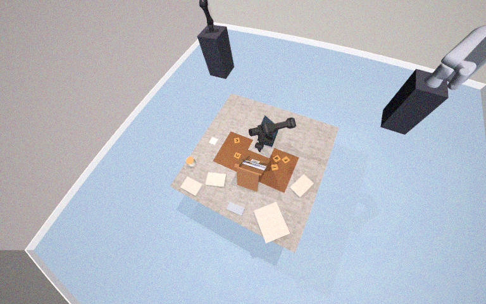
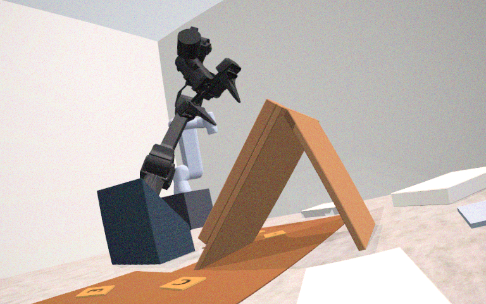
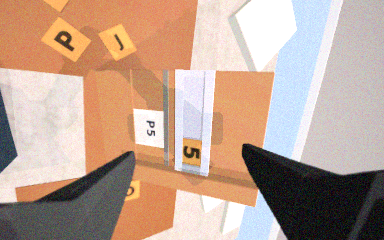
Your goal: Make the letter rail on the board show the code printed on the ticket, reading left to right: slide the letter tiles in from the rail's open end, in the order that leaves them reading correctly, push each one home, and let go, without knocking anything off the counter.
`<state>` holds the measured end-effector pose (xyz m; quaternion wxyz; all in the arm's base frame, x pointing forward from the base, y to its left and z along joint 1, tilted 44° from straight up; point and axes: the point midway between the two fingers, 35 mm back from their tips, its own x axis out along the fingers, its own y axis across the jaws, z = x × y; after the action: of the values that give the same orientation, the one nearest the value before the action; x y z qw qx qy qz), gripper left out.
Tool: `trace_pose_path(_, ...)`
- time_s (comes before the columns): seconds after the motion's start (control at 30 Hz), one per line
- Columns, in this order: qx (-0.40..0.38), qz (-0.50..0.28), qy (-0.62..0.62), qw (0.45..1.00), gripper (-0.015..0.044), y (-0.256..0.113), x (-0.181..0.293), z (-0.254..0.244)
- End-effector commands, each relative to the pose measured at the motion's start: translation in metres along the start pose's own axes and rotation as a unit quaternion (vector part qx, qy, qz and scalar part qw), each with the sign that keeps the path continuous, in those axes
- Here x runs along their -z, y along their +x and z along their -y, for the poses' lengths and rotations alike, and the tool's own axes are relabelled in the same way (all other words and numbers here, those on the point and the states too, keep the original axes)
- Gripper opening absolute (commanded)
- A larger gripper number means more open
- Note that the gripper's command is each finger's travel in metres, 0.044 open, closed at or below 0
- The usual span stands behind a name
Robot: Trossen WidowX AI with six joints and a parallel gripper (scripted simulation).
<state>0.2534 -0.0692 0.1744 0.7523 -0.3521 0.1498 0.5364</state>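
The tilted board (image 2: 247, 179) (image 3: 242, 100) bears a ticket (image 3: 149, 128) reading "P5" and a white letter rail (image 3: 210, 95). A 5 tile (image 3: 192, 152) sits in the rail near its right-hand end, at the bottom in the wrist view; the rest of the rail holds no tile. A P tile (image 3: 65, 40) (image 1: 276, 158) and a J tile (image 3: 118, 42) (image 1: 274, 167) lie on the mat beside the board. My gripper (image 2: 227, 113) (image 3: 189, 152) is open and empty, raised above and in front of the board, touching nothing.
An F tile (image 1: 285, 159) lies near the P. A C tile (image 1: 236, 155) (image 2: 183, 283) and an E tile (image 1: 236, 140) (image 2: 95, 291) lie on the other mat. Pale flat blocks (image 1: 215, 179) (image 1: 301, 185) (image 1: 271, 222) and an orange-topped container (image 1: 190, 161) stand around the counter.
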Motion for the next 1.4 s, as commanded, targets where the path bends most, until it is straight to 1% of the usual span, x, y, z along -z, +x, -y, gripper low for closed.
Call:
trace_pose_path(0.0, -0.044, 0.003, -0.042, 0.998, 0.0340, 0.035, -0.015, -0.009)
trace_pose_path(0.17, -0.102, 0.005, -0.128, 0.986, 0.0340, 0.091, -0.041, -0.029)
trace_pose_path(0.27, -0.137, 0.009, -0.157, 0.978, 0.0340, 0.118, -0.057, -0.049)
trace_pose_path(0.43, -0.172, 0.019, -0.228, 0.958, 0.0340, 0.156, -0.081, -0.082)
trace_pose_path(0.63, -0.195, 0.051, -0.336, 0.920, 0.0340, 0.193, -0.110, -0.132)
trace_pose_path(0.8, -0.201, 0.086, -0.407, 0.887, 0.0340, 0.210, -0.130, -0.175)
trace_pose_path(1.03, -0.202, 0.088, -0.410, 0.885, 0.0340, 0.210, -0.127, -0.180)
trace_pose_path(1.27, -0.202, 0.088, -0.409, 0.885, 0.0340, 0.235, -0.126, -0.193)
trace_pose_path(1.37, -0.202, 0.088, -0.409, 0.885, 0.0340, 0.239, -0.126, -0.196)
